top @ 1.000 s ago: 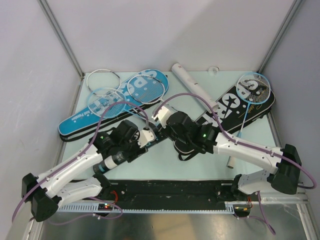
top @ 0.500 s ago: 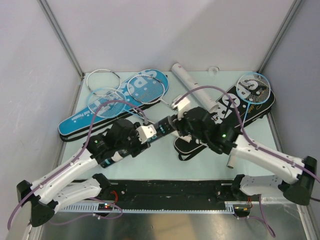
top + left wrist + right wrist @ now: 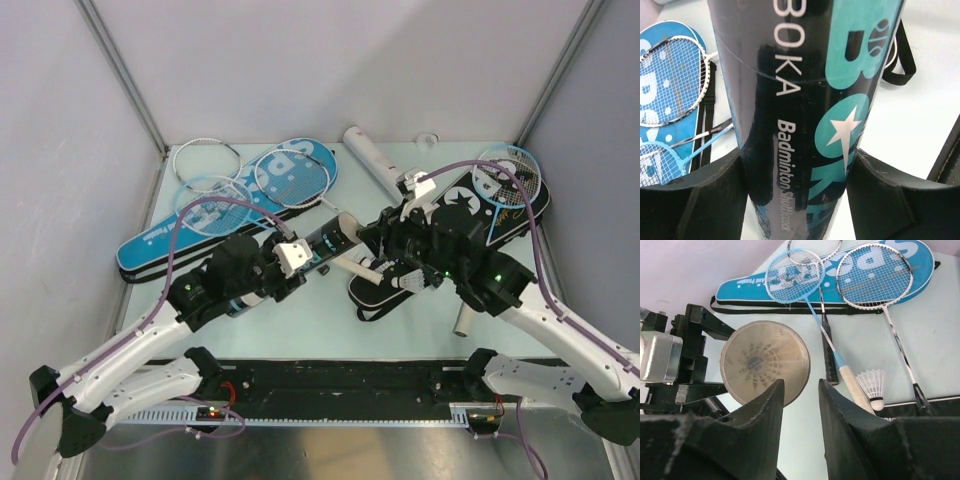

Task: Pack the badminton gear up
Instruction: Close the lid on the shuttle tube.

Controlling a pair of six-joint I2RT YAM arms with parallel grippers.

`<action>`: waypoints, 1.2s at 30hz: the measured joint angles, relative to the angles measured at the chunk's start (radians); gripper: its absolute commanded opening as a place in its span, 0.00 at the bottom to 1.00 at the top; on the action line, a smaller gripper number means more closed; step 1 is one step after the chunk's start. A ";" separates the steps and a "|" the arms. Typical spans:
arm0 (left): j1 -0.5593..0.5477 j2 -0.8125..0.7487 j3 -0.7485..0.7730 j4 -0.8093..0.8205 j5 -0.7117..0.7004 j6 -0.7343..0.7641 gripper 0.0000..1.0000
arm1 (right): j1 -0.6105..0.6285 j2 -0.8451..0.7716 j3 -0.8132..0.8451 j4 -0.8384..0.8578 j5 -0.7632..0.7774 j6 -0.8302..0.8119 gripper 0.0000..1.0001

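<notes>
The left gripper (image 3: 316,250) is clenched across a black shuttle tube (image 3: 332,237). Its fingers (image 3: 690,200) press the barrel from either side, where teal "BOKA" lettering and a white star show in the left wrist view. The tube is held tilted above the middle of the table (image 3: 300,325), and its open end faces the right gripper (image 3: 800,385). Feather shuttlecocks are stacked inside that mouth. The right claw sits just in front of the rim, its jaws a little apart and, as far as the wrist view shows, gripping nothing. A loose shuttlecock (image 3: 872,385) lies just beside the white grip of a light-blue racket (image 3: 792,275). That racket's head rests on the blue "SPORT" cover (image 3: 735,290), next to a white-headed racket (image 3: 875,275). At the back right, a black cover (image 3: 520,212) carries a second light-blue racket (image 3: 508,172). A white tube (image 3: 372,158) lies near the rear wall.
</notes>
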 measured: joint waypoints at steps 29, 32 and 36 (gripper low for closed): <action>-0.007 0.000 -0.001 0.148 0.025 -0.019 0.43 | -0.073 -0.168 -0.014 0.116 -0.040 0.123 0.23; -0.008 0.000 -0.001 0.148 0.025 -0.019 0.43 | -0.074 -0.153 -0.009 0.130 -0.056 0.123 0.20; -0.007 0.000 -0.001 0.148 0.025 -0.019 0.42 | -0.075 -0.102 0.012 0.139 -0.114 0.123 0.16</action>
